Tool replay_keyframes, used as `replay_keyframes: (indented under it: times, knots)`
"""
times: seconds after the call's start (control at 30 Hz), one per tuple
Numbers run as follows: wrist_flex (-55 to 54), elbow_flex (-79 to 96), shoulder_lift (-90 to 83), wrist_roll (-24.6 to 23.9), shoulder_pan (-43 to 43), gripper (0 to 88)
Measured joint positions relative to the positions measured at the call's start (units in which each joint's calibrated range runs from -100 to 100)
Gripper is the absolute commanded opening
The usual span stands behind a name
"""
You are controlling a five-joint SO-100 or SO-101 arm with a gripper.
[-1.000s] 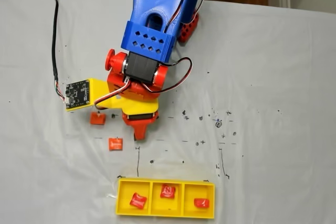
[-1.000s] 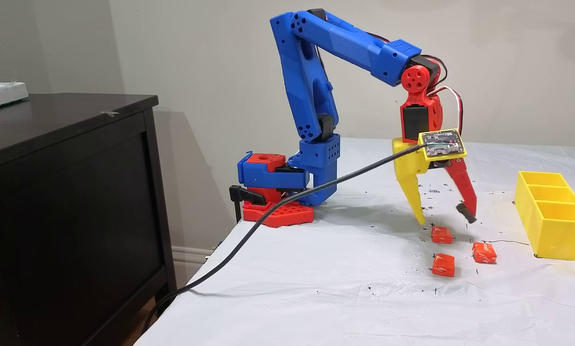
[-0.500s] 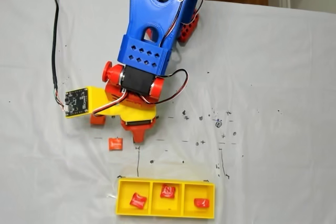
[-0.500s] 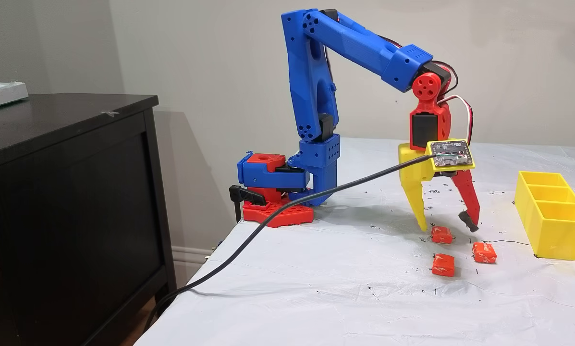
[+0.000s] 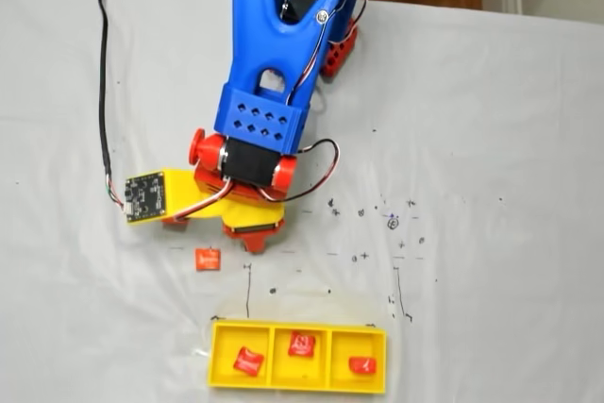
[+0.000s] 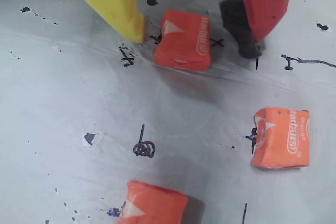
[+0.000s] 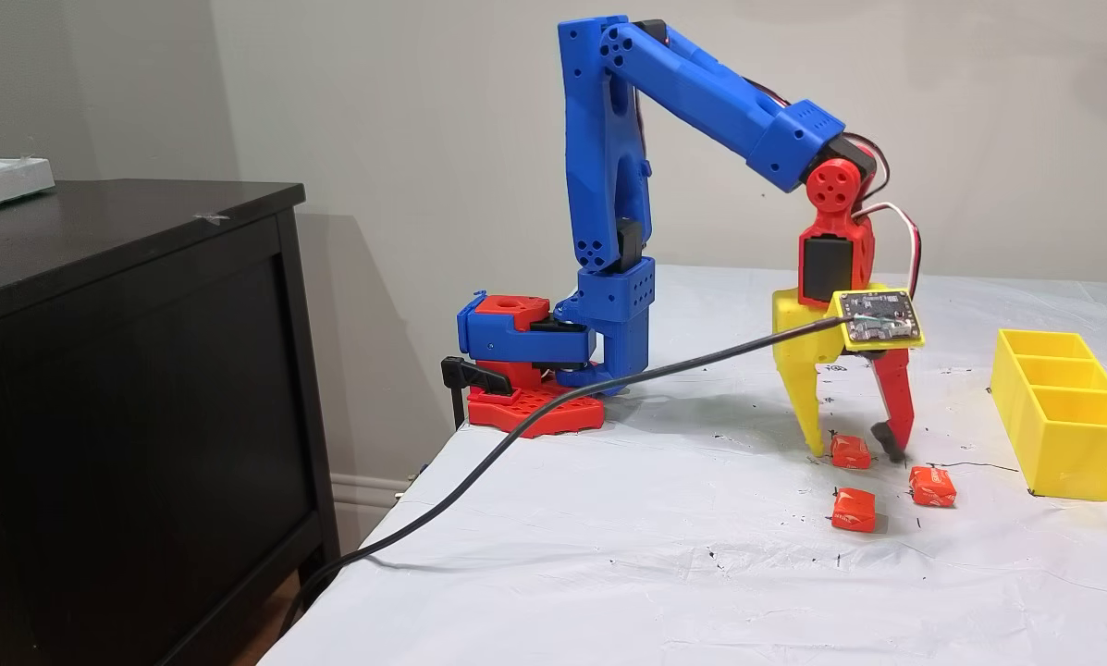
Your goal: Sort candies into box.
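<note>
My gripper [image 6: 190,39] is open and lowered to the table, straddling one orange candy [image 6: 182,40]. The yellow fingertip [image 6: 134,29] stands just left of it, and the red finger's black pad [image 6: 242,43] is a small gap to its right. In the side fixed view this candy [image 7: 850,451] lies between the fingers of the gripper [image 7: 851,451]. Two more candies [image 7: 854,510] [image 7: 932,486] lie loose nearer the camera. The yellow box [image 5: 219,329] holds one red candy in each compartment [image 5: 248,361] [image 5: 301,344] [image 5: 361,364].
A black cable [image 7: 553,407] runs from the wrist camera board [image 7: 877,317] over the table's left edge. The arm's base [image 7: 525,370] stands at the back. A dark cabinet [image 7: 128,370] is beside the table. Pen marks dot the white cloth.
The arm has reached forward and come down. The fingers have dropped to the table on both sides of the candy, and the gap between them has narrowed.
</note>
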Motion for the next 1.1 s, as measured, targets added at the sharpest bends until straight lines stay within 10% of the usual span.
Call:
replay_keyframes:
  times: [0.27,1.1]
  knots:
    - [0.79,-2.48,2.71,0.00,0.08,0.2]
    - [-8.49,0.34,-13.54,-7.57,-9.99,0.2]
